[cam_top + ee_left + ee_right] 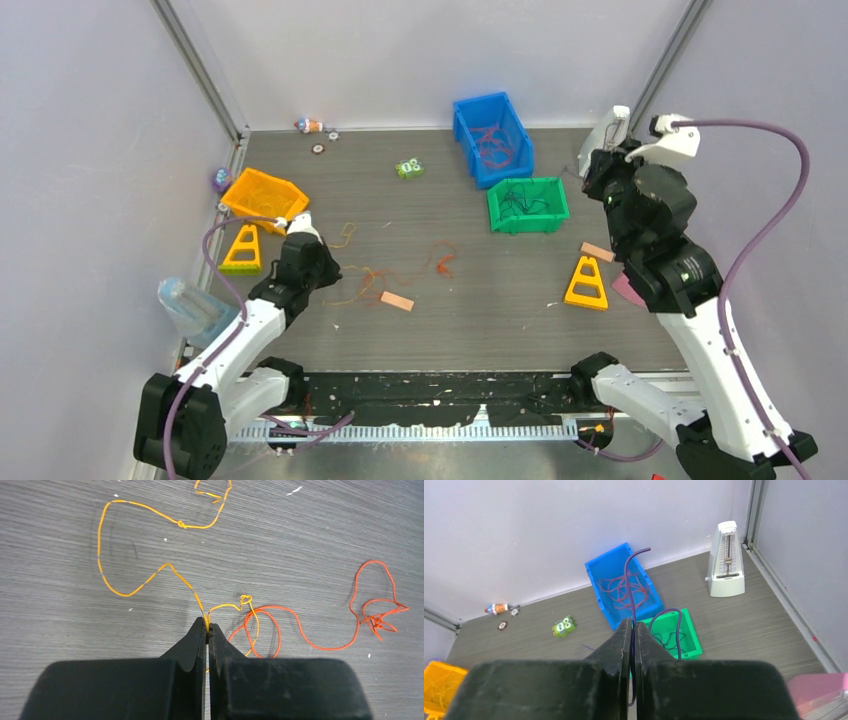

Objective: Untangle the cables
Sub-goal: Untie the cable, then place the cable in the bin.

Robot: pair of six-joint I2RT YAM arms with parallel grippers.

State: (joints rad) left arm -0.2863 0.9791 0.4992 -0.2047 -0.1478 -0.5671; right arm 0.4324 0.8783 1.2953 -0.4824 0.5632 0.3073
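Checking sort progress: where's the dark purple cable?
Right wrist view: dark purple cable pinched in the right gripper's jaws, raised near the green bin, tail looping toward it, blue bin behind.

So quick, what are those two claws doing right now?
Left gripper: closed on the yellow cable.
Right gripper: closed on the purple cable.

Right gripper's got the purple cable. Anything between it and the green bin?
Nothing visible. The right gripper holds the purple cable raised, facing the green bin, with only open air between; the blue bin stands behind.
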